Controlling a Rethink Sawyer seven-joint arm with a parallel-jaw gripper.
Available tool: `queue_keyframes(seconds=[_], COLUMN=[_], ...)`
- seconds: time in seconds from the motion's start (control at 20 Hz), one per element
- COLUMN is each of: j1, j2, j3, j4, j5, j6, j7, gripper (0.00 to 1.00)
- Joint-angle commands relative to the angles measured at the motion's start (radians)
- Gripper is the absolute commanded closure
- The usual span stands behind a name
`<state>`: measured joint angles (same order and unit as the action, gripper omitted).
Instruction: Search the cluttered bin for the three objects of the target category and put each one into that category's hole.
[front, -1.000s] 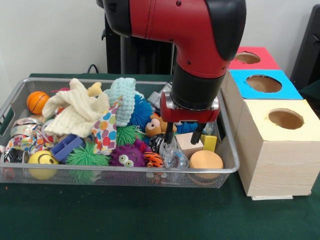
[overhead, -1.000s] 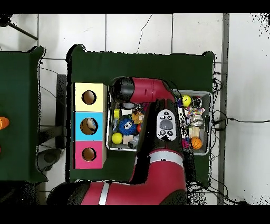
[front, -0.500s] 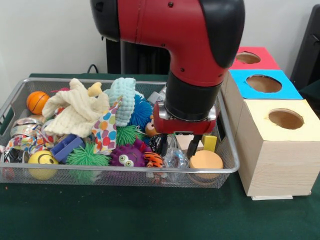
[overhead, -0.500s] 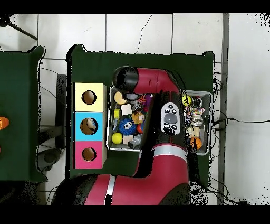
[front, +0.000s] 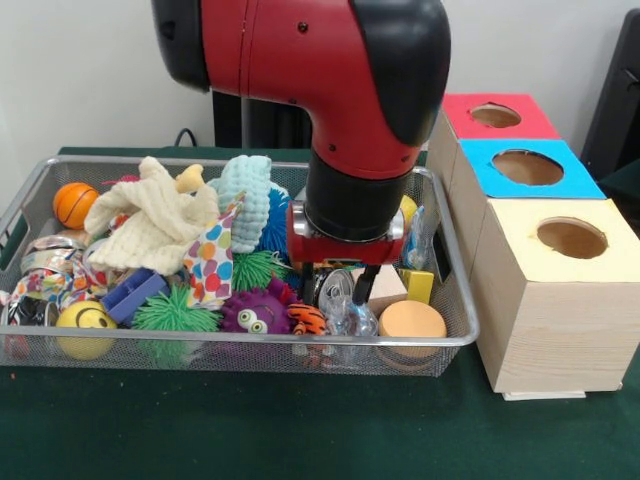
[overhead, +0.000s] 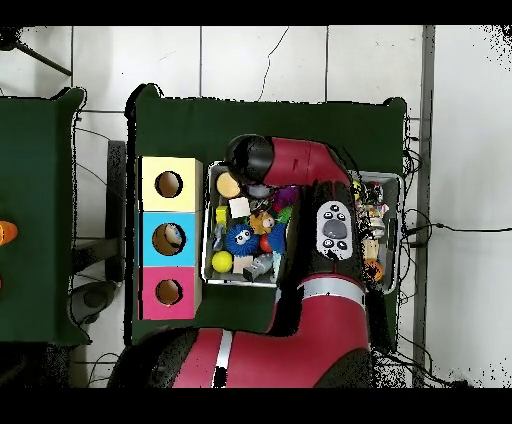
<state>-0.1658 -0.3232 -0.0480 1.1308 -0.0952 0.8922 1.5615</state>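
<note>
Nearest the camera, along the front wall of the silver wire-mesh bin (front: 200, 345), sit a yellow smiley ball (front: 84, 320), a green spiky rubber ball (front: 175, 311), a purple googly-eyed fuzzy toy (front: 257, 310) and a round tan foam disc (front: 411, 320), all in the pile, none lifted. Just behind them the black two-fingered gripper (front: 337, 283) hangs low over a crinkly clear plastic piece (front: 350, 316) beside a pale wooden block (front: 383, 286); its two fingers stand a little apart and nothing looks held, though the clutter hides the tips. Further back lie a cream knitted cloth (front: 150, 222) and an orange mini basketball (front: 74, 203). To the side, the row of three wooden boxes (front: 545, 310) shows yellow, blue and red tops, each with a round hole. From above, something pale seems to sit in the blue box's hole (overhead: 168, 238), so perhaps one item is sorted; I can't confirm. My read: searching goes on and most of the job remains.
</note>
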Motion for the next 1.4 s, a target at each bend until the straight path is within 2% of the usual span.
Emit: queue_keyframes(seconds=[0.05,0.3,0.4,0.5,0.8,1.05,1.2,1.25,1.4], j1=[0.019,0.060,0.065,0.058,0.025,0.021,0.019,0.014,0.013], j2=[-0.059,-0.062,-0.066,-0.057,-0.005,-0.011,-0.025,-0.009,-0.008], j3=[0.069,0.083,0.077,0.078,0.092,0.091,0.089,0.087,0.086], j4=[0.178,0.118,0.128,0.132,0.058,0.063,0.091,0.067,0.071], j5=[0.028,0.013,0.016,0.023,0.010,0.009,0.008,0.007,0.006], j6=[-0.012,-0.014,-0.006,-0.009,0.008,0.015,0.003,0.014,0.000], j7=[0.121,0.097,0.108,0.109,0.042,0.039,0.041,0.041,0.047], gripper=[0.00,0.00,0.00,0.00,0.00,0.00,0.00,0.00,0.00])
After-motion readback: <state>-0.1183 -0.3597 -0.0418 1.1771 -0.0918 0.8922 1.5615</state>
